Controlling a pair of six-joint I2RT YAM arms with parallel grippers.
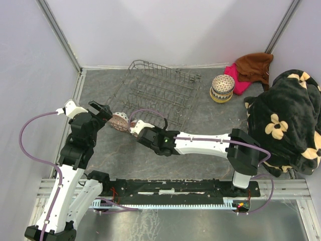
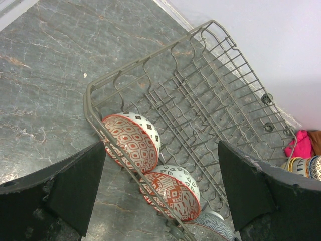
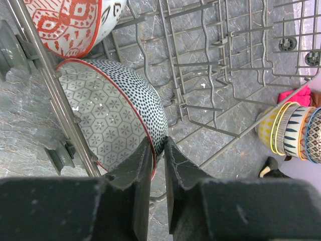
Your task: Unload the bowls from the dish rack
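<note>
The grey wire dish rack (image 1: 159, 86) sits at the back of the table. Three bowls stand on edge along its near-left side. In the left wrist view these are a red-patterned bowl (image 2: 131, 143), a second red one (image 2: 173, 193) and a dotted one (image 2: 214, 227). My right gripper (image 3: 159, 150) is shut on the red rim of the dotted bowl (image 3: 113, 113), one finger inside and one outside. My left gripper (image 2: 160, 201) hangs open above the rack's corner, holding nothing. From above, one bowl (image 1: 119, 122) shows between the two grippers.
A stack of several bowls (image 1: 222, 88) stands on the table right of the rack, also visible as a bowl stack (image 3: 288, 131) past the rack's wires. Pink cloth (image 1: 238, 80), brown cloth (image 1: 255, 68) and a black flowered blanket (image 1: 288, 120) fill the right side.
</note>
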